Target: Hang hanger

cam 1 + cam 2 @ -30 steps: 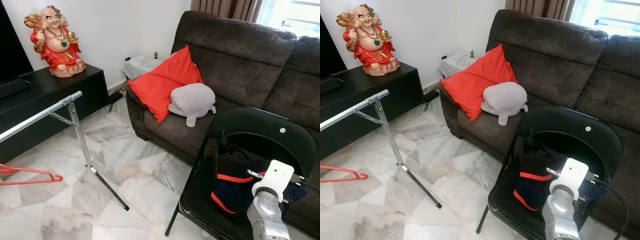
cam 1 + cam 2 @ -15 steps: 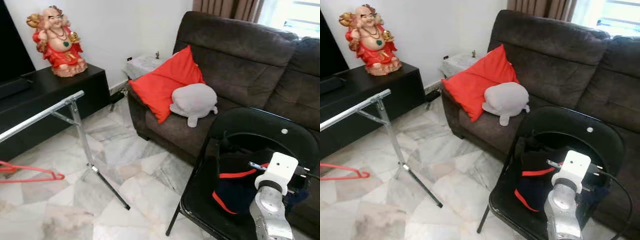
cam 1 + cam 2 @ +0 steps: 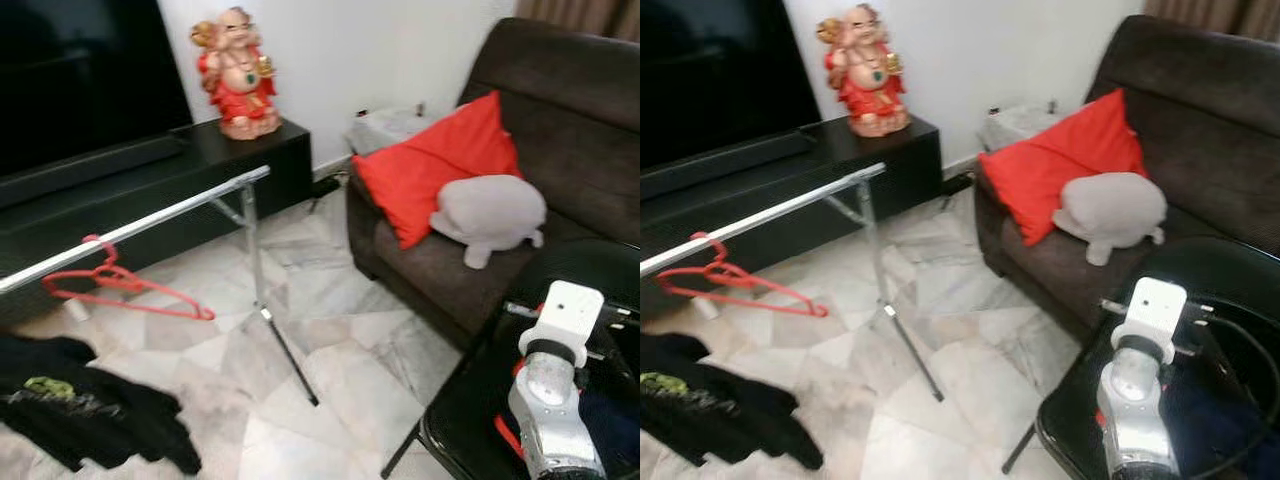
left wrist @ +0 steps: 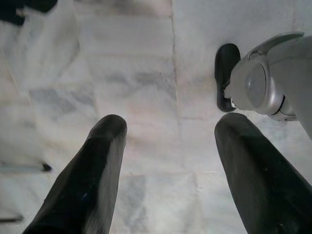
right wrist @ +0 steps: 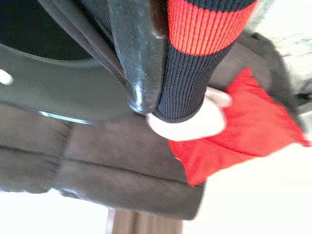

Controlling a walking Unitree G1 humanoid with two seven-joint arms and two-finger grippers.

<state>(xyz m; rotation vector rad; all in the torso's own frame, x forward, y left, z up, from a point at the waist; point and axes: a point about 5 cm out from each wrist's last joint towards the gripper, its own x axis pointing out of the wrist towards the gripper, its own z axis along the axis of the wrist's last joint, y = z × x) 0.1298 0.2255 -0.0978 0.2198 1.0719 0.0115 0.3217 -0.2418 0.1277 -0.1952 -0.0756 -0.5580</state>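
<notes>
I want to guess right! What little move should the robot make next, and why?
Probably raise the right gripper a little, to draw the striped garment up off the chair. The red hanger already hangs on the rail, and that gripper sits right against the garment. The left gripper hangs open above the floor.

Living room of a home. Brown fabric sofa (image 3: 590,90) with red cushion (image 3: 440,165) and grey plush toy (image 3: 487,213); low black TV cabinet (image 3: 150,185) carrying a large dark screen (image 3: 80,80) and a red-robed laughing figurine (image 3: 238,72); marble-tile floor (image 3: 330,350); metal clothes rail (image 3: 140,227); black folding chair (image 3: 1230,275); white wall (image 3: 400,45).
</notes>
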